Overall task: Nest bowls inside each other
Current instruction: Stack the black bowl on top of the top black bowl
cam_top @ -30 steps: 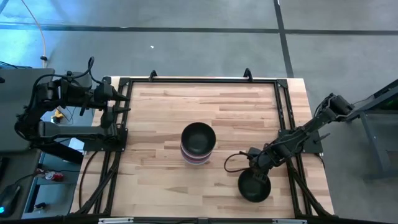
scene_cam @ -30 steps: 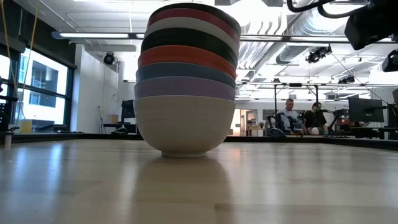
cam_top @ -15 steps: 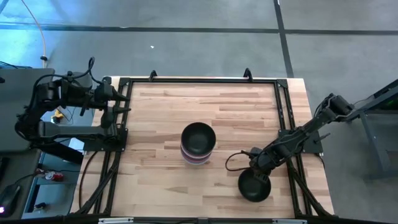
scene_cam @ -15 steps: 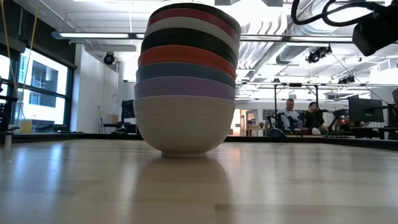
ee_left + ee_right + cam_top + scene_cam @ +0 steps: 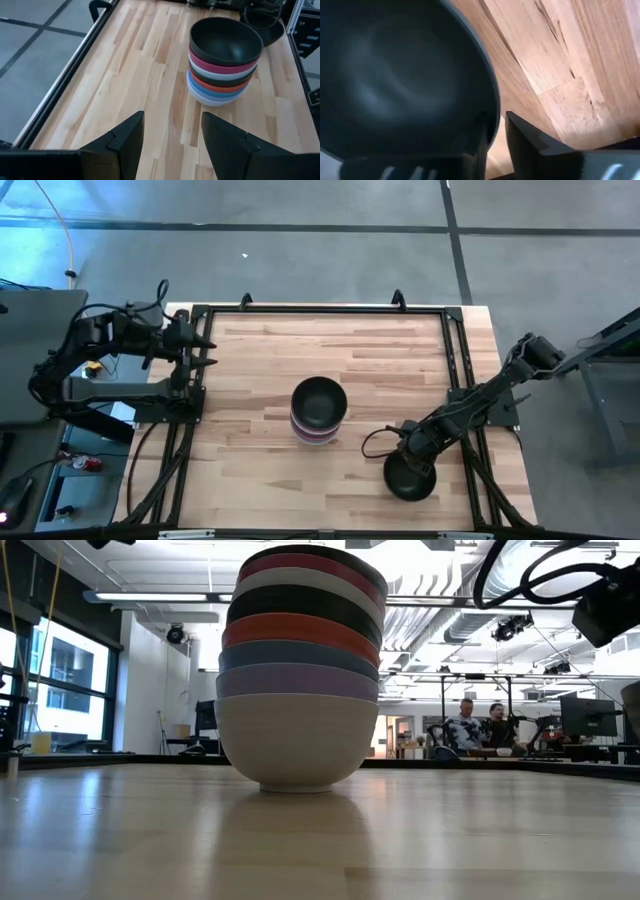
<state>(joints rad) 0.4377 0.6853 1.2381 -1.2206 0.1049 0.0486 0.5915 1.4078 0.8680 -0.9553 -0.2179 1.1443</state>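
The right tool [image 5: 495,137] pinches the rim of the last black bowl [image 5: 409,478]; next, lift it onto the stack [image 5: 319,412]. The left tool [image 5: 170,142] waits spread.

Matt smooth bowls [image 5: 223,62] (plastic-looking), pale wood table [image 5: 260,380], lightly glossy, black metal frame [image 5: 320,308]

Wooden table [image 5: 260,380], seated people [image 5: 478,728]

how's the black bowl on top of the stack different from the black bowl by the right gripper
The top black bowl sits nested on the stack mid-table; the loose black bowl sits alone on the wood near the table's edge. The right gripper straddles the loose bowl's rim; nothing touches the top one. Both are black, round, upright.
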